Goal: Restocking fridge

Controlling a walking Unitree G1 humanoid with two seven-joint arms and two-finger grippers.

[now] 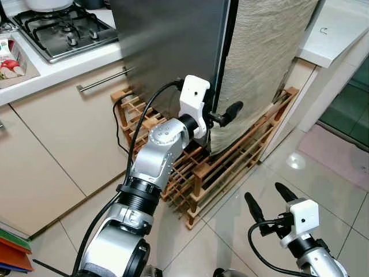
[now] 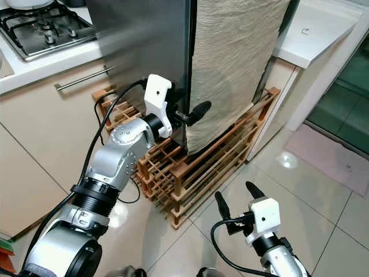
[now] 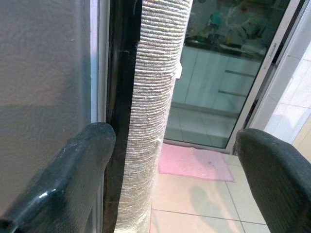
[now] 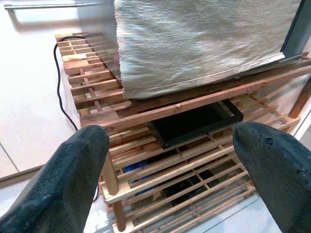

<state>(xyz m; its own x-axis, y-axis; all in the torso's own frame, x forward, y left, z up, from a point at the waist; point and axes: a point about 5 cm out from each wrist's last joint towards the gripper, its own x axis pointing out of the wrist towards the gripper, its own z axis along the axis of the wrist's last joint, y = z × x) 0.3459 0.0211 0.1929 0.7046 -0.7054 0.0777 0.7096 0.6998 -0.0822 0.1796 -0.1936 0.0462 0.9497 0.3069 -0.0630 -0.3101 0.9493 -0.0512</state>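
A grey steel fridge (image 1: 167, 46) stands on a low wooden rack (image 1: 230, 167). A beige ribbed cloth (image 1: 259, 63) hangs down its front. My left gripper (image 1: 222, 115) is open at the fridge's front corner, well above the rack. One finger (image 1: 233, 109) is clear of the cloth and the other sits by the dark seam (image 3: 121, 97) at the steel side. Nothing is held between them. My right gripper (image 1: 265, 196) hangs open low over the tiled floor, in front of the rack, holding nothing. It looks at the rack's slats and a black tray (image 4: 199, 121) under the cloth.
A counter with a gas hob (image 1: 63, 29) and cream cabinets with a bar handle (image 1: 101, 81) are at the left. A black cable (image 1: 118, 121) runs beside the rack. A white counter (image 1: 334, 29) and a pink mat (image 1: 340, 153) lie to the right, with shiny tiles between.
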